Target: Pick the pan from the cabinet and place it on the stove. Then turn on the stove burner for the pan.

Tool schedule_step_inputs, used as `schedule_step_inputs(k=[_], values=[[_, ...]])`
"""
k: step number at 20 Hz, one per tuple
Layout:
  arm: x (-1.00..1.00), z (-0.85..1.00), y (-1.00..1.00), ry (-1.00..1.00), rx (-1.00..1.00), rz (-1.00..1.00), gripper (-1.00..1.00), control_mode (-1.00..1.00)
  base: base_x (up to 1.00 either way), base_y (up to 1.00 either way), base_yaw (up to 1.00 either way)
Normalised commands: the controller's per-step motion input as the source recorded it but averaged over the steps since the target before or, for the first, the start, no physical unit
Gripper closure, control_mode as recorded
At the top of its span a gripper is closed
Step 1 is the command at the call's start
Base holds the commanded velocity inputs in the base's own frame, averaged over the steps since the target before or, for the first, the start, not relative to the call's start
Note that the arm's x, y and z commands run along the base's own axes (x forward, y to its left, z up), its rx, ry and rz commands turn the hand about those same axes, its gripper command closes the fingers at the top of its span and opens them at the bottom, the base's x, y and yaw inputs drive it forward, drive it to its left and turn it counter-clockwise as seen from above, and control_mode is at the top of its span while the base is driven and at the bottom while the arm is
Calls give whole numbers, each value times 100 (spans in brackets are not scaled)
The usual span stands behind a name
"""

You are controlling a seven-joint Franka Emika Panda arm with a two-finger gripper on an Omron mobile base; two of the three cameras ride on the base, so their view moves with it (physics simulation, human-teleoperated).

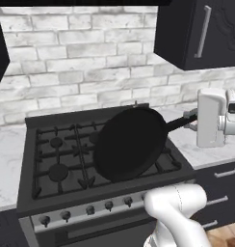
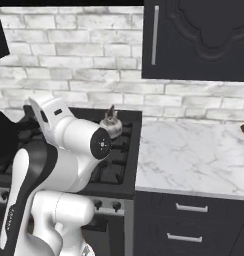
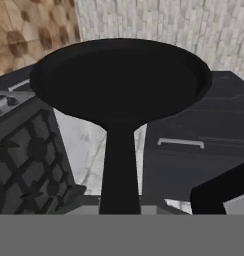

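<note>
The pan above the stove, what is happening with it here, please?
The robot arm holds the pan by its long handle, with the gripper shut on the handle's end. The pan hangs tilted in the air over the right side of the stove; it is not yet set on the grates. A small silver kettle sits on a back burner. The cabinet above the counter has its door closed. The knobs along the stove's front are untouched.
</note>
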Motion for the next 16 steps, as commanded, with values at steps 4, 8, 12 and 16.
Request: schedule_step_inputs(k=[4,8,12,16], values=[[0,0,0,0,0,0,100,100,28,41,4],[0,0,0,0,0,0,100,100,34,32,4],[0,0,0,0,0,0,100,100,33,22,6],[0,0,0,0,0,0,100,100,31,11,8]])
